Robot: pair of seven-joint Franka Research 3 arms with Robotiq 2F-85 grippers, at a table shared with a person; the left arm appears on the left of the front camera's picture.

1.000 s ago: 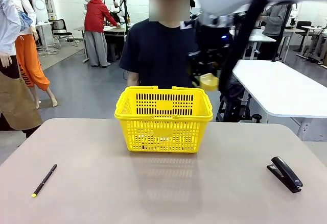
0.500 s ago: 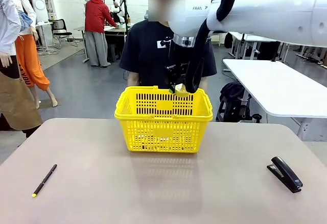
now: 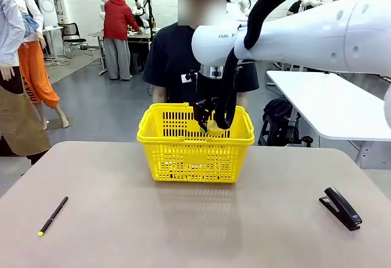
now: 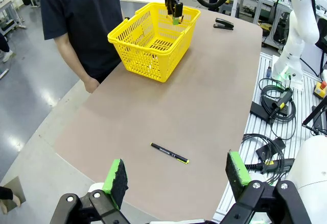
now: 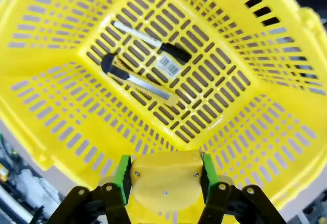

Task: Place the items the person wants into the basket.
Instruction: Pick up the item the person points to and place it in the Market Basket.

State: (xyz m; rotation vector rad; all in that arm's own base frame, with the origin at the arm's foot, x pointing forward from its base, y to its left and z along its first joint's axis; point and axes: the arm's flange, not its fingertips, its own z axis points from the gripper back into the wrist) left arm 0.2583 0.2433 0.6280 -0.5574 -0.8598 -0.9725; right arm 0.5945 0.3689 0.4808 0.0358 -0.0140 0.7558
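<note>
My right claw (image 3: 209, 125) has swung in over the basket (image 3: 195, 152), pinching the tape measure (image 5: 166, 183); knife (image 5: 134, 78) and marker (image 5: 152, 42) are lying straight below.

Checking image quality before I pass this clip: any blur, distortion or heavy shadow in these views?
Front view: sharp, even light, soft shadow before the basket. Left wrist view: wide-angle bend at the edges, black pen crisp. Right wrist view: the tape measure in the right gripper reads slightly soft, while the utility knife and marker lie clear.
</note>
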